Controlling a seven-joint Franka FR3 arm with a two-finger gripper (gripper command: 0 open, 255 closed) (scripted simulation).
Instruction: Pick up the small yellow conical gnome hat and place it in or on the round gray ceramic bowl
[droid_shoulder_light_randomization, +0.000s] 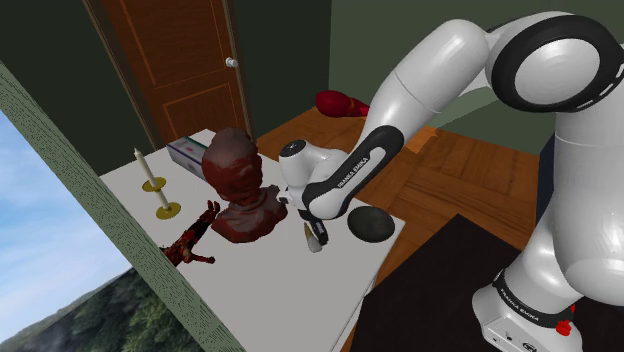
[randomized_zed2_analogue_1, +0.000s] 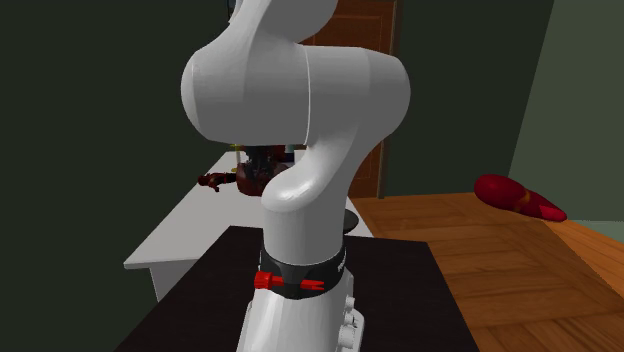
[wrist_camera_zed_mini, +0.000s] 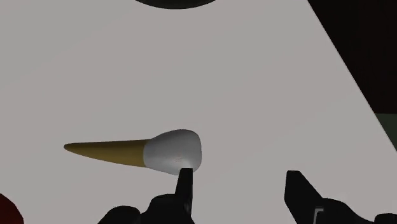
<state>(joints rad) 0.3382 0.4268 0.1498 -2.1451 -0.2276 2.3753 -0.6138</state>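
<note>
The gnome hat (wrist_camera_zed_mini: 137, 152) lies on its side on the white table (wrist_camera_zed_mini: 254, 83): a slim yellow cone ending in a rounded grey-white base. My gripper (wrist_camera_zed_mini: 240, 183) hovers just above the table, open. One fingertip (wrist_camera_zed_mini: 186, 178) is right at the hat's rounded base, and the hat lies outside the gap between the fingers. The dark round bowl (wrist_camera_zed_mini: 172, 3) sits on the table beyond the hat. In the shoulder view the hat (droid_shoulder_light_randomization: 314, 241) lies under my gripper (droid_shoulder_light_randomization: 316, 226), and the bowl (droid_shoulder_light_randomization: 369, 224) is just to its right near the table edge.
A dark red bust (droid_shoulder_light_randomization: 240, 185) stands close to the shoulder view's left of the gripper, beside a red clawed figure (droid_shoulder_light_randomization: 192, 240). A candlestick (droid_shoulder_light_randomization: 152, 172) and a flat box (droid_shoulder_light_randomization: 190, 153) stand further back. A red object (randomized_zed2_analogue_1: 515, 195) lies on the wooden floor.
</note>
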